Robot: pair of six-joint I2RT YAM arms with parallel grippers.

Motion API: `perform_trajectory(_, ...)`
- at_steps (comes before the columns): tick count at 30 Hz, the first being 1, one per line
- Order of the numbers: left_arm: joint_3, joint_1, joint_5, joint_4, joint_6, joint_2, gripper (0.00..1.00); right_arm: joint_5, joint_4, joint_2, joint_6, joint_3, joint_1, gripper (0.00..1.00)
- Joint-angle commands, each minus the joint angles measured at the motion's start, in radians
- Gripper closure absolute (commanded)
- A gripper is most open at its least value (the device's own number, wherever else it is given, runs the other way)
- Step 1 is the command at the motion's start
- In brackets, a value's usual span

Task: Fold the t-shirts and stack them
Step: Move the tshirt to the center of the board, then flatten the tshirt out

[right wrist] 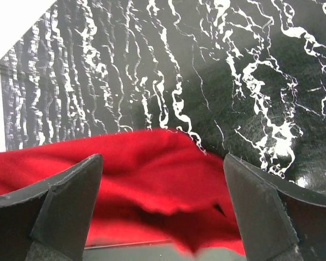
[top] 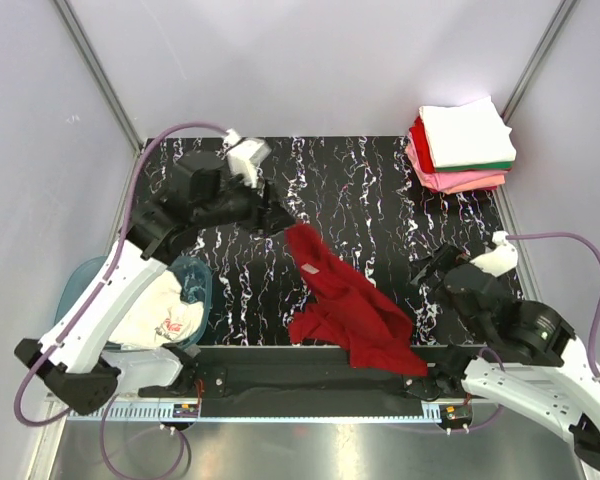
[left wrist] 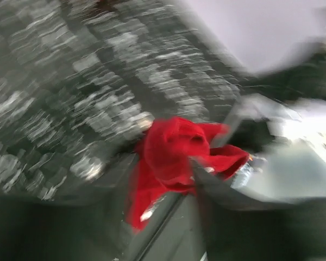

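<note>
Listing one dark red t-shirt [top: 352,312], lying unfolded and crumpled on the middle of the table [top: 380,190], running as a slanted band from a narrow far end toward a wider bunched mass at the near edge. Placing the left pincer [top: 280,218] just beside that narrow far end, on its left; contact not being discernible from above. Marking the left pincer's grip as impossible to tell: wrist view smeared by blur, showing only the dark red t-shirt [left wrist: 174,157] as a bright rumpled lump over streaked table pattern. Placing the right pincer [top: 427,268] near the garment's right side, apart from it in the overhead view. Recording the right pincer [right wrist: 163,163] as spread wide and released, its two dark wedge-shaped fingers [right wrist: 65,206] framing the cloth beyond them and gripping nothing.

Noting materials: table surface looking glossy black with white marble-like veining; garment showing soft, matte, plain cloth with loose folds, one curled hem and no print.

Adding one stack of folded t-shirts [top: 462,148] at the far right corner, well apart from both pincers: white on top, a green edge beneath, then pink and red layers, squared into neat rectangles. Adding one white t-shirt with red print [top: 165,318], heaped in a teal tub [top: 195,280] at the left side, partly under the left arm.
</note>
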Motion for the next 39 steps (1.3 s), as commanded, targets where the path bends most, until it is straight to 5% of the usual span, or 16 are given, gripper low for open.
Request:
perform_trajectory(1,-0.14,0.117,-0.299,-0.063,-0.027,-0.043,0.33,0.018,0.029,0.058,0.051,-0.033,-0.001,0.0)
perform_trajectory(3,-0.148,0.154,-0.384,-0.19,-0.035,0.038,0.16,-0.023,0.064,0.13,0.029,-0.036,-0.001,0.0)
perform_trajectory(6,-0.189,0.108,-0.479,-0.209,-0.085,0.032,0.09,-0.048,0.03,0.239,0.035,-0.003,-0.001,0.0)
perform_trajectory(10,-0.249,-0.152,-0.505,-0.154,-0.222,-0.048,0.12,-0.028,0.028,0.258,0.054,-0.005,-0.001,0.0)
perform_trajectory(15,-0.436,-0.421,-0.425,0.148,-0.391,-0.024,0.15,0.067,-0.076,0.226,0.072,0.059,-0.015,0.0)
perform_trajectory(18,-0.354,-0.588,-0.467,0.208,-0.304,0.137,0.15,0.122,-0.165,0.223,0.08,0.146,-0.017,0.0)
perform_trajectory(22,-0.121,-0.765,-0.647,0.095,-0.132,0.405,0.14,0.144,-0.222,0.158,0.066,0.223,-0.017,0.0)
perform_trajectory(25,-0.026,-0.782,-0.686,0.05,-0.068,0.589,0.15,0.132,-0.236,0.073,0.058,0.246,-0.017,0.0)
perform_trajectory(36,0.037,-0.782,-0.806,0.055,0.02,0.755,0.21,0.083,-0.256,0.028,0.046,0.242,-0.017,0.0)
perform_trajectory(39,0.044,-0.783,-0.85,0.062,0.049,0.771,0.49,0.069,-0.25,0.032,0.043,0.234,-0.015,0.0)
